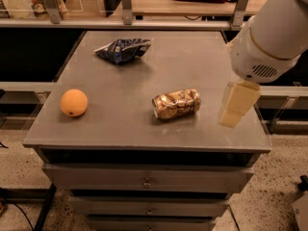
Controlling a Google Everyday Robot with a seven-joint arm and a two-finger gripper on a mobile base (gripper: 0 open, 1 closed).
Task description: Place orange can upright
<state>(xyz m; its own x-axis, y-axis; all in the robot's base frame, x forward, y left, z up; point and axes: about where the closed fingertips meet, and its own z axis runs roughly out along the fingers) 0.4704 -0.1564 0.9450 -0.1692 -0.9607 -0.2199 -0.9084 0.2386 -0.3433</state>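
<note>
The orange can [176, 103] lies on its side near the middle of the grey table top [159, 66], its silver top pointing left. It is golden-orange with pale and dark markings and looks dented. My gripper [237, 105] hangs from the white arm [269, 37] at the right, above the table's right front part. It is to the right of the can, a short gap away, and touches nothing.
A round orange fruit [74, 102] sits near the table's left front edge. A dark blue foil snack bag [122, 50] lies at the back left. Drawers [144, 182] are below the table top. A shelf with rails [144, 18] runs behind the table.
</note>
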